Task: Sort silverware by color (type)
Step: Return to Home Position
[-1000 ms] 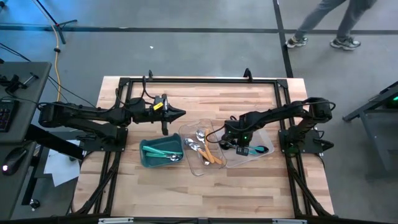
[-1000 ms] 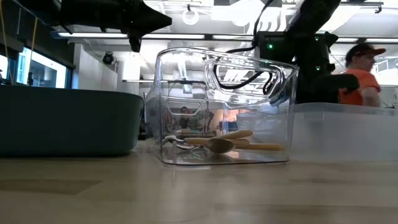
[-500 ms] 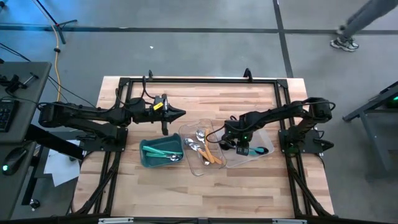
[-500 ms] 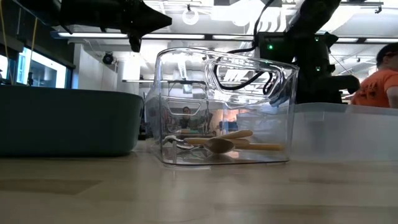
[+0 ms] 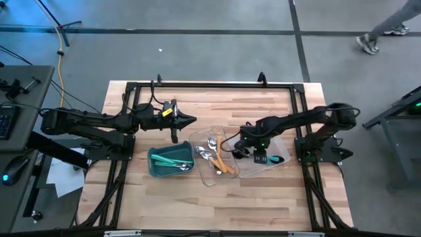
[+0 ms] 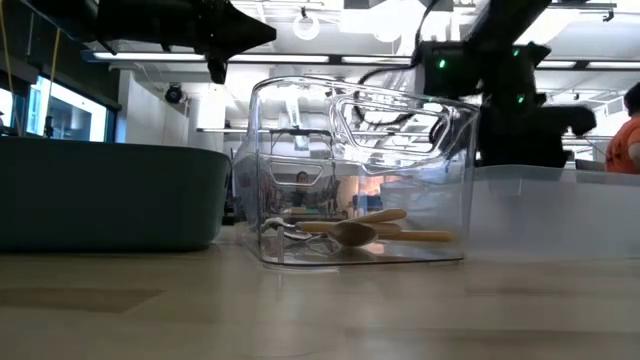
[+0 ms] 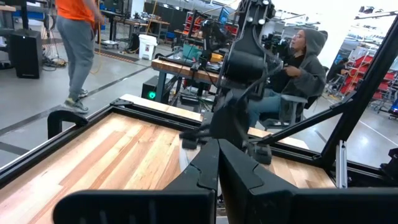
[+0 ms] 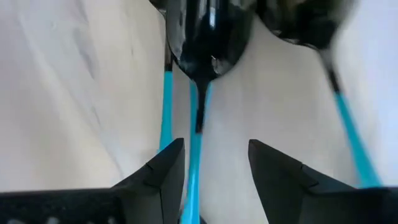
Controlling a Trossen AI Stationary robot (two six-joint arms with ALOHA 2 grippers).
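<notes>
Silverware lies in three containers on the wooden surface: teal-handled pieces in the teal bin, orange-handled spoons in the clear tray, black-headed teal spoons in the pale tray. Right gripper hovers over those, fingers spread, holding nothing. Left gripper waits near the teal bin, fingers pressed together. Spoons look light, stiff and slippery; best pinched mid-handle.

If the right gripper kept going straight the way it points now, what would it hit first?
Most likely the black-headed spoon with the blue handle, lying right ahead of the open right gripper; how far off is unclear.
</notes>
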